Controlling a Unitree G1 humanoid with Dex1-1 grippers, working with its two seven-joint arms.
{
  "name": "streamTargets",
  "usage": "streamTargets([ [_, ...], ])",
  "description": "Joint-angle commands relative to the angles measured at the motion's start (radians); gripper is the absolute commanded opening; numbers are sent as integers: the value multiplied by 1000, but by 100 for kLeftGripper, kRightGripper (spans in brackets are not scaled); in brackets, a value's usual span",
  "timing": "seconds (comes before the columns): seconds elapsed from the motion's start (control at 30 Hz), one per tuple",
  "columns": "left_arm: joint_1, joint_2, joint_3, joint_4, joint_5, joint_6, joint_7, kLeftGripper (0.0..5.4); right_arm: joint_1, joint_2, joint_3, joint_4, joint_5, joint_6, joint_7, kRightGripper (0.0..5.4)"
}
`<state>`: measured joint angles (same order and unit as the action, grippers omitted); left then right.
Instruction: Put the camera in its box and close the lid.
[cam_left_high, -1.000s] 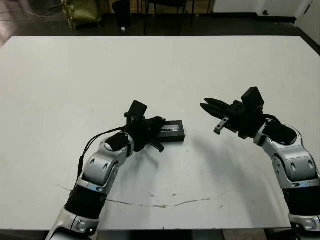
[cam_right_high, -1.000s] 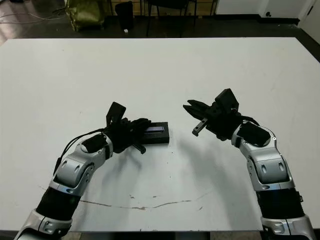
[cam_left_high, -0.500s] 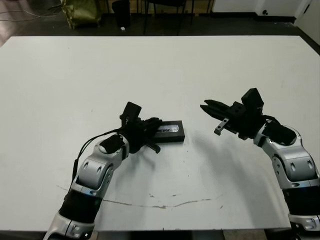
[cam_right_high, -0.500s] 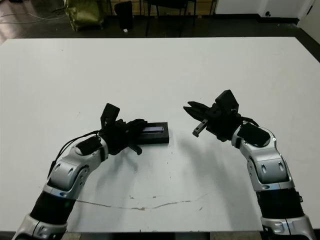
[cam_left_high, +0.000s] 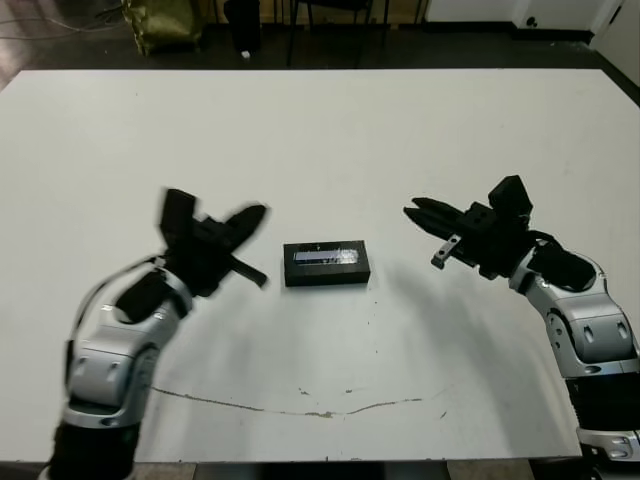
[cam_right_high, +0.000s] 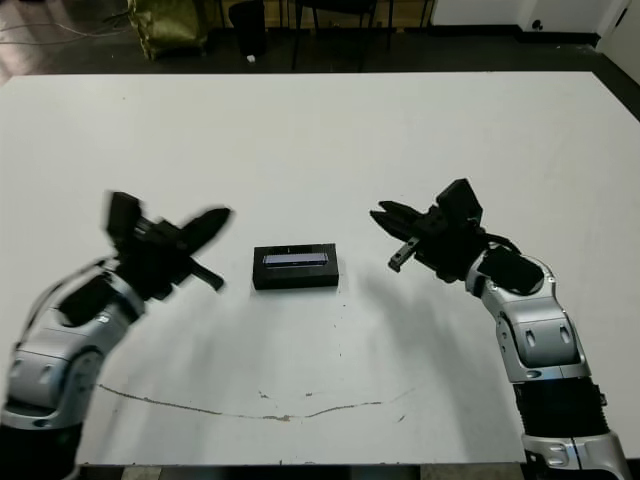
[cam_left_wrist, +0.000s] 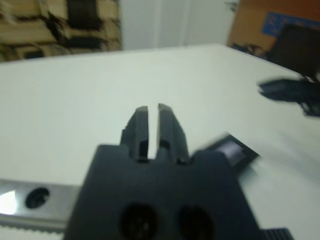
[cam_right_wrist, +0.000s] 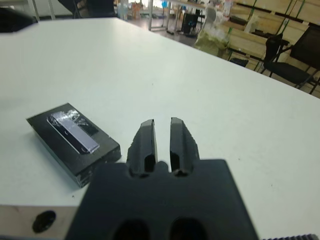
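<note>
Lid: flat black rectangular slab with a long pale grey-blue strip along its top. It lies flat, closed over the box, of which only the black side wall shows as a thin band beneath. Together they form one low black block, long side running left to right, resting on the table just left of the frame's centre in the eye views, nothing touching it. Camera: not visible; lining of the box hidden under the lid.
</note>
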<state>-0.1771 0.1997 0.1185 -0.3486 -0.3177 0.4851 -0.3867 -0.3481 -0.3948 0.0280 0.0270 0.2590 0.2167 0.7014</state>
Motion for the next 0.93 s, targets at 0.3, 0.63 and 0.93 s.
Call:
streamTargets([
  [0.3, 33, -35, 79, 279, 218, -560, 220, 1, 119, 102, -39, -172, -94, -34, -297, 0],
  [0.63, 71, -127, 66, 480, 217, -850, 278, 1, 197, 167, -34, -257, -198, -70, -469, 0],
  [0.93, 47, -104, 26, 443, 226, -765, 277, 1, 171, 170, -41, -202, -194, -78, -468, 0],
])
